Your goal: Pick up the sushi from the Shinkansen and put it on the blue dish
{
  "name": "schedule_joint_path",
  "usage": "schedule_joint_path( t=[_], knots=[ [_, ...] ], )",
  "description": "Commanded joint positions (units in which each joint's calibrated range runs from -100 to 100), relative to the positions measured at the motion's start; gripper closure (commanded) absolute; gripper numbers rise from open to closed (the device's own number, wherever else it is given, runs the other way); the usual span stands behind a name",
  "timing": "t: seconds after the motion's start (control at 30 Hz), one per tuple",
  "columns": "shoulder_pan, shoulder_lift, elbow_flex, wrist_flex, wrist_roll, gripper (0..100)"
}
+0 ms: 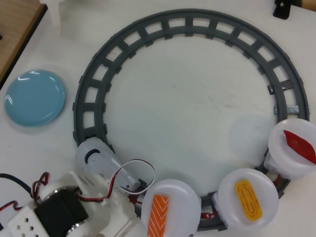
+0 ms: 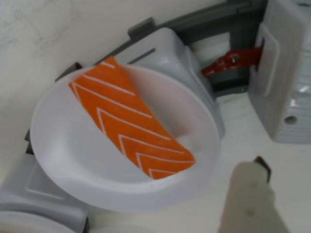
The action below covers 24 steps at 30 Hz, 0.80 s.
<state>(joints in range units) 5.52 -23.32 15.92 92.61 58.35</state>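
The sushi [image 1: 158, 216] [image 2: 131, 125], orange with pale chevron stripes, lies on a round white plate [image 1: 178, 197] [image 2: 73, 160] of the Shinkansen. The train's white nose with its black windshield [image 1: 93, 157] sits on the grey track to the left in the overhead view. My gripper [image 1: 129, 217] reaches in from the bottom left, just left of that plate. The wrist view shows one pale finger [image 2: 250, 196] at the lower right, beside the plate and clear of the sushi, with nothing against it. At the far left lies the blue dish [image 1: 34, 97], with nothing on it.
A grey ring of track [image 1: 197, 23] fills the middle of the table. Two more train plates follow at the lower right, one with a yellow egg piece [image 1: 248, 199] and one with a dark red tuna piece [image 1: 299, 146]. A wooden edge [image 1: 15, 29] shows at the top left.
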Motion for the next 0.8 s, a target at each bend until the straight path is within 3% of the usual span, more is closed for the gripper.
schedule_joint_path(
  t=[0.0, 0.77],
  knots=[
    [0.3, 0.1, -0.2, -0.2, 0.6, 75],
    [-0.7, -0.4, 3.0, -0.1, 1.3, 75]
  ],
)
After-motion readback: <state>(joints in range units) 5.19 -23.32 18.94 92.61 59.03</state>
